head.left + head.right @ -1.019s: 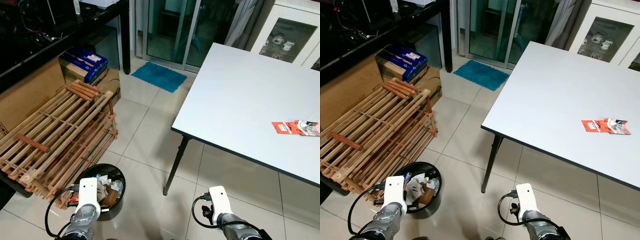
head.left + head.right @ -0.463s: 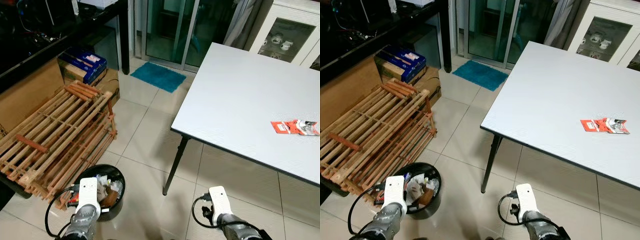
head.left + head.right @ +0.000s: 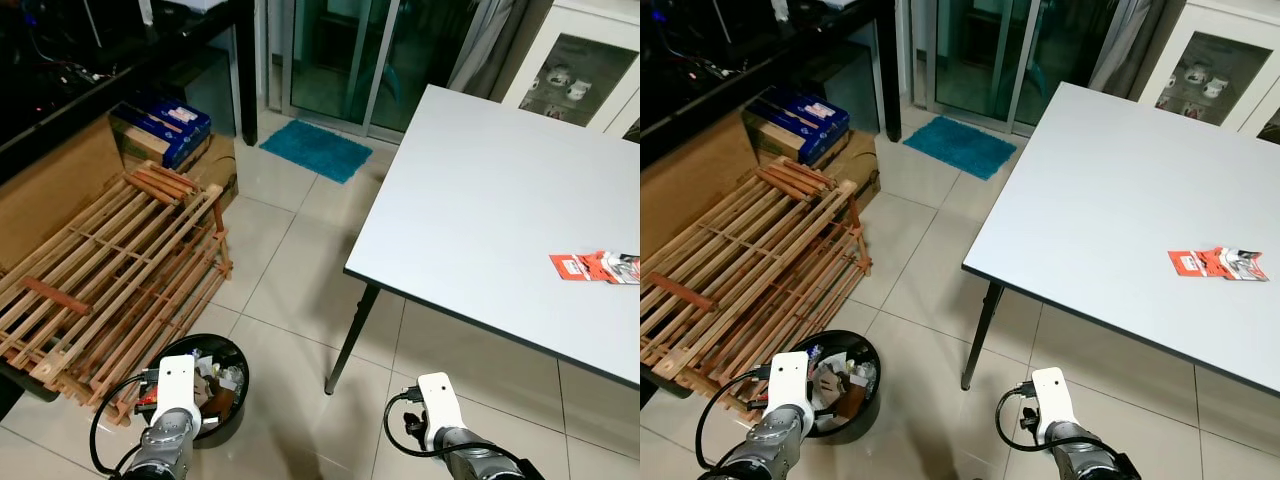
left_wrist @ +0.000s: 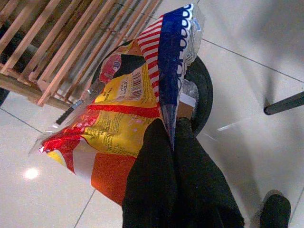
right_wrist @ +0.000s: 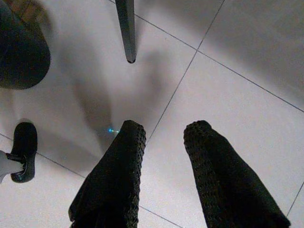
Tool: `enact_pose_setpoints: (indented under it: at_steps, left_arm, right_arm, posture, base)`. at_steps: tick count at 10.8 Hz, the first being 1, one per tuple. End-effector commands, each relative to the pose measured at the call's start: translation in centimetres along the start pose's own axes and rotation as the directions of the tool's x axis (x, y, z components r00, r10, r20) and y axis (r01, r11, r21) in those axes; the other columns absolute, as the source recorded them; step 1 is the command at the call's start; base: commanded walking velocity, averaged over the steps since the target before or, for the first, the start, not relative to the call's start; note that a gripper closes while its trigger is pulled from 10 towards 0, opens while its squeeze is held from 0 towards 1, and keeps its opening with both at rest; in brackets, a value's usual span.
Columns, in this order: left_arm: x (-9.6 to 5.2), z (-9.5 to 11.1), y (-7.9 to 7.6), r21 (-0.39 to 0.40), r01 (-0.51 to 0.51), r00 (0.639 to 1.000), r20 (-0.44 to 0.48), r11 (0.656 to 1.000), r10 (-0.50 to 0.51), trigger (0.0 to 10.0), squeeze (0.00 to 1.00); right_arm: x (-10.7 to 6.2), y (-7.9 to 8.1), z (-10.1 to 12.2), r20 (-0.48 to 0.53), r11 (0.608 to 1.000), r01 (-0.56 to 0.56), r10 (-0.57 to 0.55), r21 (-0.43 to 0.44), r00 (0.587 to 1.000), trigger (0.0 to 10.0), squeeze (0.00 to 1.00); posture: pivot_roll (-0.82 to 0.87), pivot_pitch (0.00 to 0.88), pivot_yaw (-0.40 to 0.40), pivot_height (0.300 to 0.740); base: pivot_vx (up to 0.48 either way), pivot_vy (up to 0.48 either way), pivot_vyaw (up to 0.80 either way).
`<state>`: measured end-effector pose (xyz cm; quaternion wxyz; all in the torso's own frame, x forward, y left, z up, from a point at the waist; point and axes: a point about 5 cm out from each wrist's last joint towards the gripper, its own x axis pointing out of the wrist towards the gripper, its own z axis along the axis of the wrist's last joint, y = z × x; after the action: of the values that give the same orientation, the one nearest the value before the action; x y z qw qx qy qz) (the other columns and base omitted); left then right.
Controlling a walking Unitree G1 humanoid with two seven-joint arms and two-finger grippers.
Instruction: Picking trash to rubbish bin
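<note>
My left gripper (image 4: 172, 124) is shut on a crinkled snack wrapper (image 4: 128, 109), yellow, red and blue striped, held above the floor by the black rubbish bin (image 4: 202, 85). The bin (image 3: 238, 410) stands on the tiles at lower left, with trash in it, beside my left wrist (image 3: 175, 385). A red-and-white wrapper (image 3: 598, 266) lies on the white table (image 3: 480, 190) near its right side. My right gripper (image 5: 164, 130) hangs open over bare floor tiles, nothing between its fingers.
A wooden slatted rack (image 3: 110, 270) lies on the floor left of the bin. Cardboard boxes (image 3: 165, 125) sit under a black desk (image 3: 100, 70). A table leg (image 3: 350, 340) stands ahead. A blue mat (image 3: 315, 150) lies by the glass door.
The whole picture has shifted a little, so the camera moved. The arms keep their places in the view.
</note>
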<state>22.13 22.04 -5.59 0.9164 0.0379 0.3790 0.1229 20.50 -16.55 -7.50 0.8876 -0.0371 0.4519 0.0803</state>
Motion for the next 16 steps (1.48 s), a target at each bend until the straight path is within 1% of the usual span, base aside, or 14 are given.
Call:
enact_pose_setpoints:
  at_steps: [1,16]
  left_arm:
    - [0.03,0.06,-0.19,0.006,-0.01,1.0,-0.008,1.0,0.01,10.0,0.0]
    - [0.05,0.22,-0.32,0.006,0.0,1.0,-0.001,1.0,0.0,10.0,0.0]
  right_arm:
    - [-0.03,-0.27,0.02,-0.005,1.0,0.007,-0.007,0.002,1.0,10.0,0.0]
    - [-0.05,-0.28,-0.06,-0.006,1.0,0.009,-0.009,0.004,1.0,10.0,0.0]
  posture:
    - [0.06,0.07,-0.109,0.74]
    - [0.06,0.071,-0.109,0.74]
  base:
    - [0.277,0.0,0.0]
    - [0.304,0.0,0.0]
